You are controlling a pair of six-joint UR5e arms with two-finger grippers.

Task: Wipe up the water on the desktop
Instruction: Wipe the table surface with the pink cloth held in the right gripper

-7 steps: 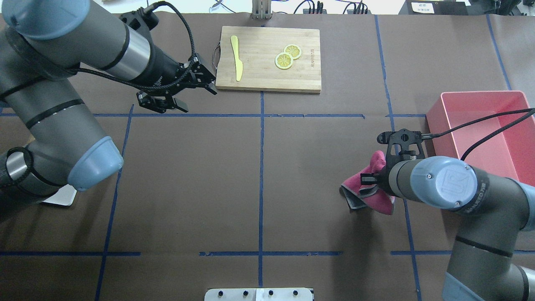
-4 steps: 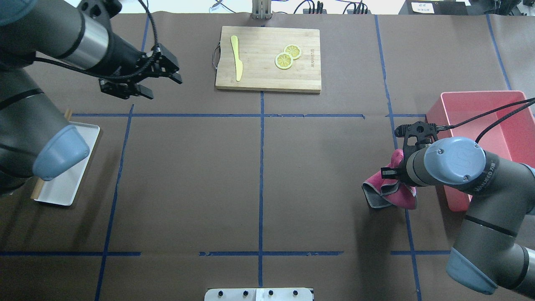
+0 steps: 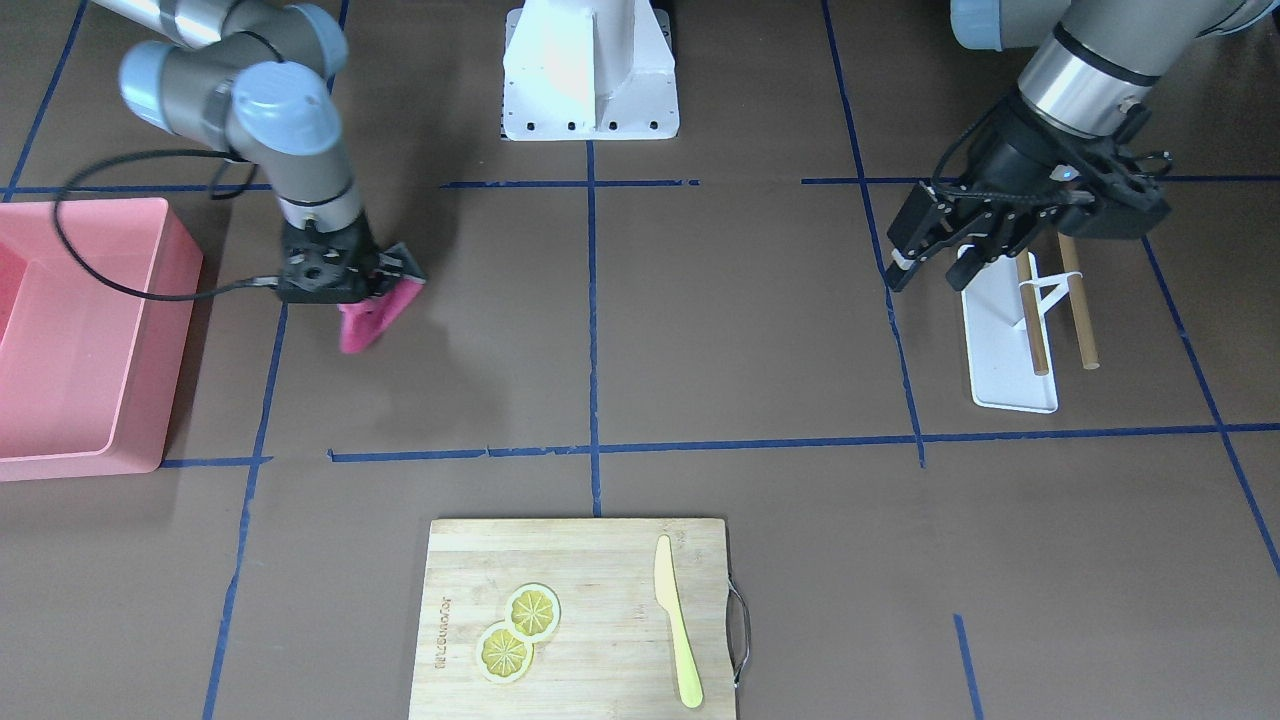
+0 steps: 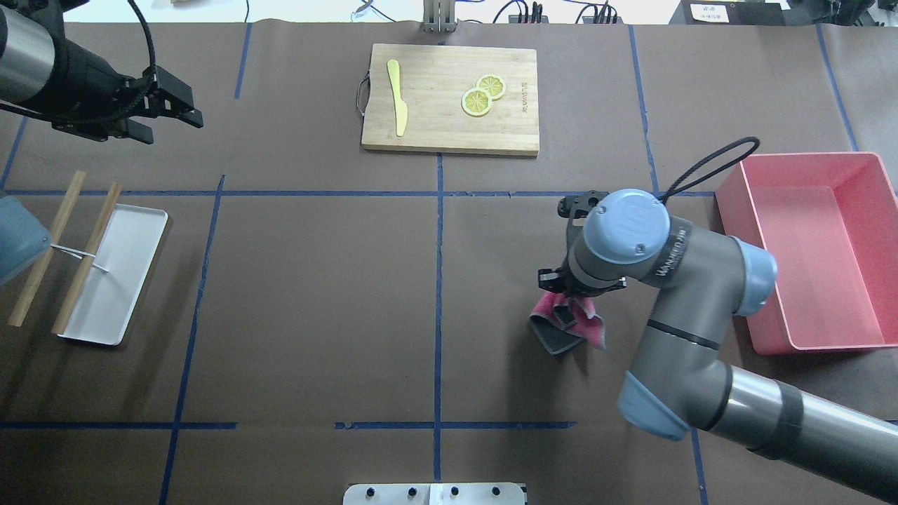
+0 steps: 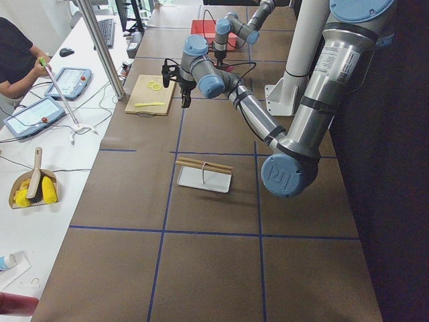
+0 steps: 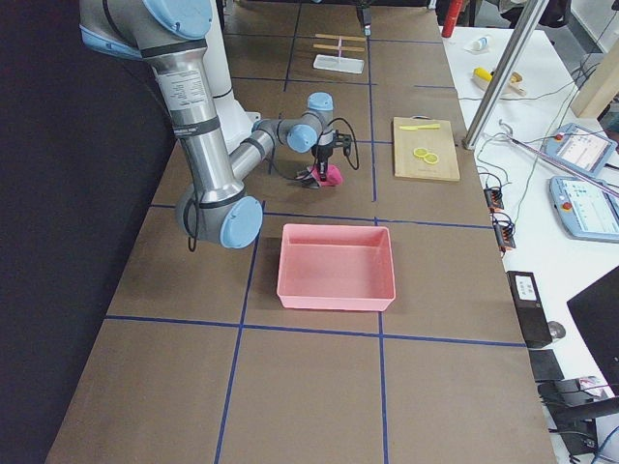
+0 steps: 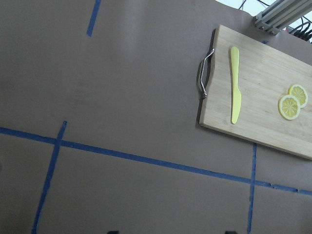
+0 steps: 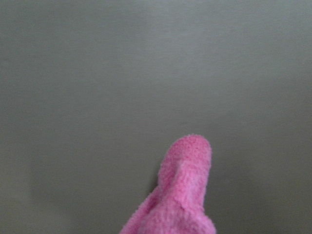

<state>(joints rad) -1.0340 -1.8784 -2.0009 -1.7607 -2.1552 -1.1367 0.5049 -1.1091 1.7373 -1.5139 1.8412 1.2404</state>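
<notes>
The desktop (image 4: 316, 280) is a dark-brown surface marked by blue tape lines; I can make out no water on it. My right gripper (image 4: 565, 307) is shut on a pink cloth (image 4: 570, 328) with a grey edge and holds it down at the desktop, right of the centre line. The cloth also shows in the front view (image 3: 372, 312) and as a pink tip in the right wrist view (image 8: 183, 192). My left gripper (image 4: 167, 125) is open and empty, above the far left of the desktop. It also shows in the front view (image 3: 935, 268).
A bamboo cutting board (image 4: 449, 133) with a yellow knife (image 4: 397, 98) and two lemon slices (image 4: 483, 97) lies at the far middle. A pink bin (image 4: 807, 245) stands at the right. A white tray (image 4: 116, 280) with two wooden sticks (image 4: 84, 256) lies at the left.
My right arm has carried the cloth leftward toward the centre. My left arm has pulled back to the far left, uncovering the white tray and sticks.
</notes>
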